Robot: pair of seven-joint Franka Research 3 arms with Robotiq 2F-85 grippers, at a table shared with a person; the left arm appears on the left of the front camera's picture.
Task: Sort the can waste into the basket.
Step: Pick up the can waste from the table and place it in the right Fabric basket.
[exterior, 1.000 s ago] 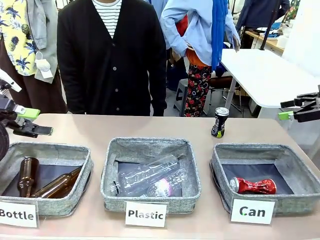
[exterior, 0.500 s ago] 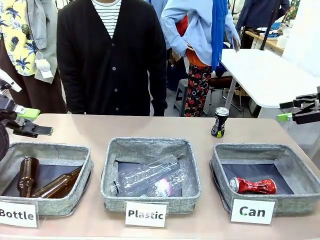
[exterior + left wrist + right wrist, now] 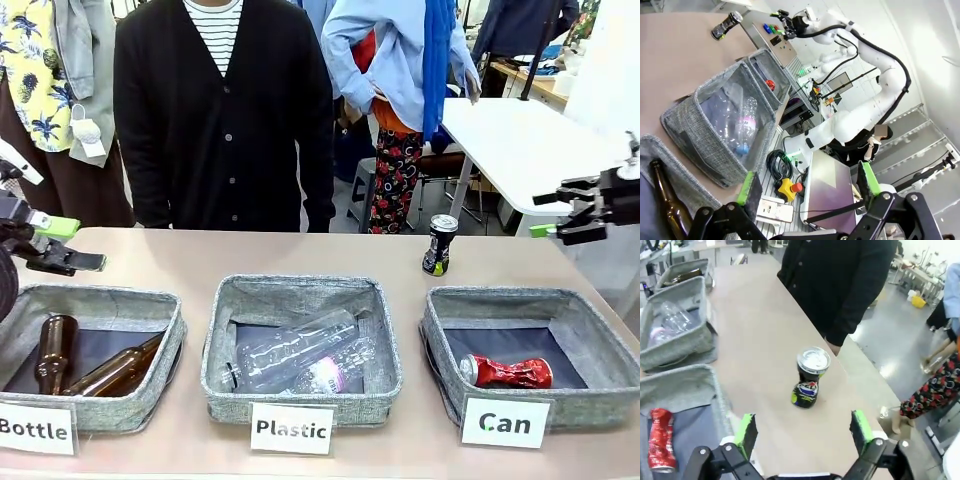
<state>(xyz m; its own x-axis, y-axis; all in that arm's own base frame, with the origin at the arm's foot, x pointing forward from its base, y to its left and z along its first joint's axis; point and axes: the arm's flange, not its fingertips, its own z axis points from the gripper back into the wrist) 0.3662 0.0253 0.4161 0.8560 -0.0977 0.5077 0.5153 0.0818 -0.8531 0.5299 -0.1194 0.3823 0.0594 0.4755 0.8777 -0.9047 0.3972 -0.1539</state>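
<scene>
A crushed black can (image 3: 438, 245) with yellow-green marks stands upright on the table behind the grey basket (image 3: 600, 405) labelled "Can". A dented red can (image 3: 507, 372) lies on that basket's dark liner. My right gripper (image 3: 548, 214) hangs open at the right, above table height and right of the black can. In the right wrist view the black can (image 3: 810, 377) stands a little beyond the open right gripper (image 3: 803, 430), with the red can (image 3: 661, 440) in the basket (image 3: 680, 377) at lower left. My left gripper (image 3: 75, 243) stays open over the far left, and the left wrist view shows my left gripper (image 3: 806, 180) holding nothing.
The "Plastic" basket (image 3: 300, 290) holds clear bottles (image 3: 300, 360). The "Bottle" basket (image 3: 90, 295) holds brown glass bottles (image 3: 55, 350). A person in a black cardigan (image 3: 225, 110) stands at the far edge. A white table (image 3: 520, 150) stands behind on the right.
My right gripper has moved left and slightly up, closer to the black can. The left arm, both cans and the baskets have stayed put.
</scene>
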